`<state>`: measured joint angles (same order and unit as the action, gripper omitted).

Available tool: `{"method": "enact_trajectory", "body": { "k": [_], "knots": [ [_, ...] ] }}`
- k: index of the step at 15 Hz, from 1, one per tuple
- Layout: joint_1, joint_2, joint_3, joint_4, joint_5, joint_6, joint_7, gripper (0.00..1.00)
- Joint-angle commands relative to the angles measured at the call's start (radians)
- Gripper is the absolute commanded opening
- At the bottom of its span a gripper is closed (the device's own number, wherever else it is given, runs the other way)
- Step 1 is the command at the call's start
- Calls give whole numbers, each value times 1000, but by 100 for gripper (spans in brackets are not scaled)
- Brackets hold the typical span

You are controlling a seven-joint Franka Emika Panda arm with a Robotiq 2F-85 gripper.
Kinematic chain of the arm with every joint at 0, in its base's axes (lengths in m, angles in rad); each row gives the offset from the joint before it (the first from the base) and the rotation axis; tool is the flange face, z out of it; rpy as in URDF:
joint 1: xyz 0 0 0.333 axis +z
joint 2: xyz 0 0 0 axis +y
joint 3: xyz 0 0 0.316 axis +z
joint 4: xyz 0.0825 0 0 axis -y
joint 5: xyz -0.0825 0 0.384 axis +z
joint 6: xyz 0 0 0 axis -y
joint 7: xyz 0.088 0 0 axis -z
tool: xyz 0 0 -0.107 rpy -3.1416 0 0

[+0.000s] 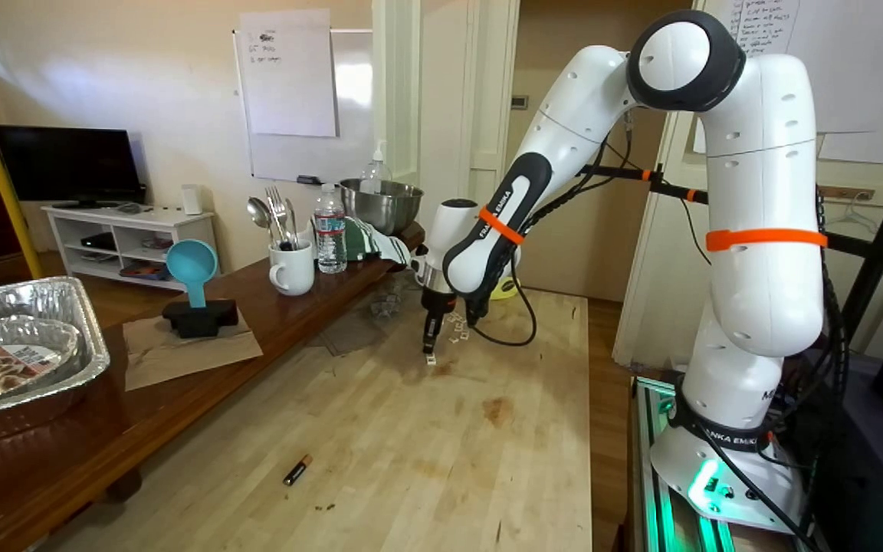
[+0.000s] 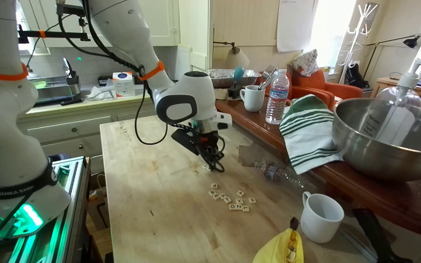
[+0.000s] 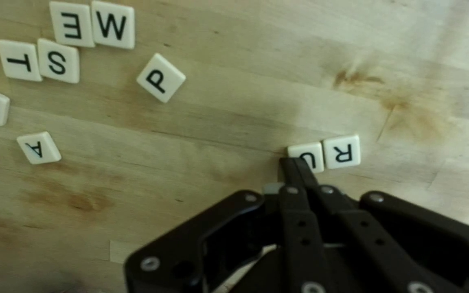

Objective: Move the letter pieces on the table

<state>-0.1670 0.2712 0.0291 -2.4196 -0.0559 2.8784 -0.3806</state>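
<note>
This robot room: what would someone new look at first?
Probably the big white robot arm, bending over the light wooden table. Next, perhaps, the small letter tiles on it, with the black gripper hiding part of the U tile in the wrist view. The yellow pouch might catch an eye too, near a white mug in an exterior view.

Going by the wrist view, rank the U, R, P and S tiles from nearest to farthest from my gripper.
Nearest to the gripper first:
1. U tile: right at it, partly hidden behind it.
2. R tile: beside the U tile, on its right in the picture.
3. P tile: up and left, lying apart.
4. S tile: farther left, slightly higher.
</note>
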Motion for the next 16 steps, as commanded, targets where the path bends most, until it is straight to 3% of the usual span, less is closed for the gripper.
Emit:
{"method": "enact_trajectory", "body": {
  "k": [1, 7, 16],
  "knots": [
    [-37, -27, 33, -19, 61, -3, -35, 0],
    [-57, -50, 46, -16, 122, -4, -54, 0],
    [-50, -99, -110, -8, 25, -19, 11, 0]
  ]
}}
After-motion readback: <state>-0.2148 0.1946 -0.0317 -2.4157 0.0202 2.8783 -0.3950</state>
